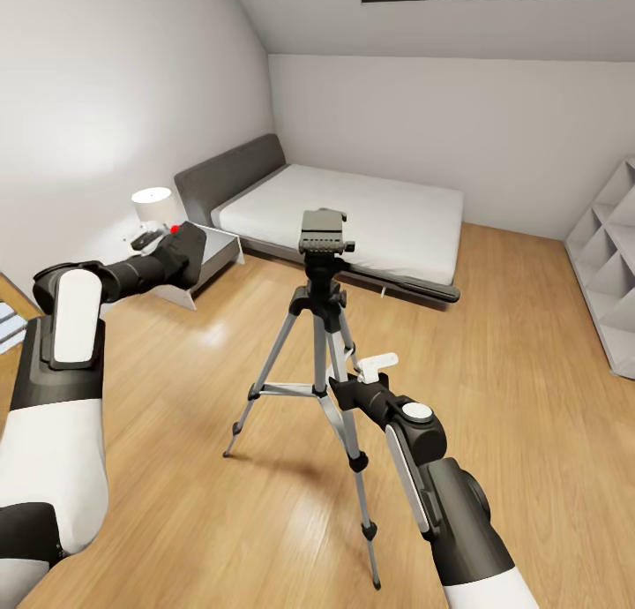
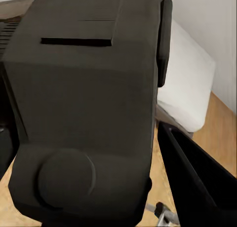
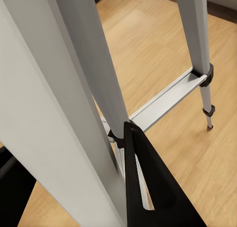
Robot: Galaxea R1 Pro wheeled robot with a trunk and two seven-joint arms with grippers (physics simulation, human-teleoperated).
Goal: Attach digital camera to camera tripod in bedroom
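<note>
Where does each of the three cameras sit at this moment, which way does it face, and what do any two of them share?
Head view: on the robot's head, looking forward and down at the camera tripod and bed; both arms show, the left gripper holding the digital camera.
Left wrist view: near the left gripper, looking along a finger at the digital camera up close.
Right wrist view: near the right gripper, facing a tripod leg between its fingers.
Shared: head and right wrist views both show the tripod; head and left wrist views the camera and bed.
</note>
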